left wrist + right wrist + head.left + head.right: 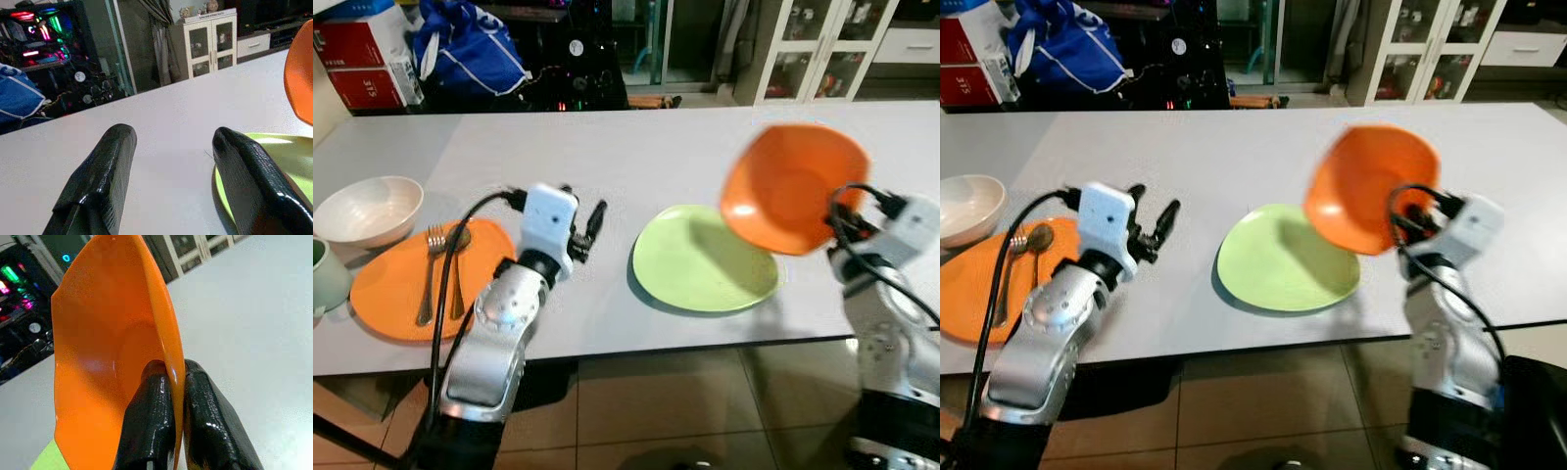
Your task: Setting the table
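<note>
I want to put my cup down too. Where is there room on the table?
The far half of the table is bare, behind the green plate. There is also a bare strip between the green plate and the orange plate, though the left gripper hovers there. The left end is crowded: white bowl, mug, fork and spoon.

Grey table (646, 147) — orange plate (396, 284), white bowl (369, 208), green plate (700, 262), mug (325, 276).
</note>
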Controlling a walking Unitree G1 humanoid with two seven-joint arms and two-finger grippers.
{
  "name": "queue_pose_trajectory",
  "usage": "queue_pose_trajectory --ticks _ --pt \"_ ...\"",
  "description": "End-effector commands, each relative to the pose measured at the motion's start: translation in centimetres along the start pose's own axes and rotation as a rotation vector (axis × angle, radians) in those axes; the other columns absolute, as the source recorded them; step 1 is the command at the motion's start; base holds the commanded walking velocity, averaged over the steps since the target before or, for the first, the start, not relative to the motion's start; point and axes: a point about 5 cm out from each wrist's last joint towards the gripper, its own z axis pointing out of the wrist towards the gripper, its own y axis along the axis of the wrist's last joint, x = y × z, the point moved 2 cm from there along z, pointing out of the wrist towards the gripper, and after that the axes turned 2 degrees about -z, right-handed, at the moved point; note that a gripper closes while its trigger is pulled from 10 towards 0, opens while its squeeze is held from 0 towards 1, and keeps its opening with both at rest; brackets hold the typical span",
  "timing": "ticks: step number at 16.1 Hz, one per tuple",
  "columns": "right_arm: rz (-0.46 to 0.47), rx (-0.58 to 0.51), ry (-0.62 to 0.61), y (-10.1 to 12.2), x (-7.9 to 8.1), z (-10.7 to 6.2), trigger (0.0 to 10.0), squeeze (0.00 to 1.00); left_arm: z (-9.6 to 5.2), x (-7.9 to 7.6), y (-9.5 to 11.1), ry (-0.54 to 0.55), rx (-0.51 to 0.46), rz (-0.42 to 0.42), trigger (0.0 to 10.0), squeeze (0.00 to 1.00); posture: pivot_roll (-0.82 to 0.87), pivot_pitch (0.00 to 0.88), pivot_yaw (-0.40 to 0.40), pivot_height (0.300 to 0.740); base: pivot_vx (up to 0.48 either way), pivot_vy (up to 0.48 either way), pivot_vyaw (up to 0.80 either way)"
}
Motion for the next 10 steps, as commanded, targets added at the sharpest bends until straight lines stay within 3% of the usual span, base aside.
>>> queue_pose_trajectory --ticks 1,4,6,8,10 --pt "0.035 -0.031 0.030 1.4 0.8 0.3 10.0 0.00 -0.1 -0.5 0.2 -0.020 -0.012 0.006 10.0 0.00 -0.07 0.000 0.024 0.740 0.000 0.000 0.00" --pt "0.070 -0.010 0.048 1.6 0.5 -0.1 10.0 0.00 0.2 -0.8 0.2 -0.026 -0.016 -0.004 10.0 0.00 -0.09 0.000 0.044 0.740 0.000 0.000 0.00" --pt "0.080 -0.011 0.083 2.1 1.1 -0.4 10.0 0.00 1.0 -0.2 0.5 -0.005 -0.024 -0.011 10.0 0.00 -0.11 0.000 0.064 0.740 0.000 0.000 0.00" --pt "0.114 0.046 0.158 1.2 2.6 -1.5 10.0 0.00 1.6 -0.1 0.8 0.007 -0.033 0.010 10.0 0.00 -0.11 0.000 0.065 0.740 0.000 -0.411 0.00" --pt "0.107 0.092 0.179 0.3 2.7 -2.1 10.0 0.00 1.5 0.0 0.8 0.018 -0.035 0.018 10.0 0.00 -0.10 0.000 0.052 0.740 0.000 -0.448 0.00"
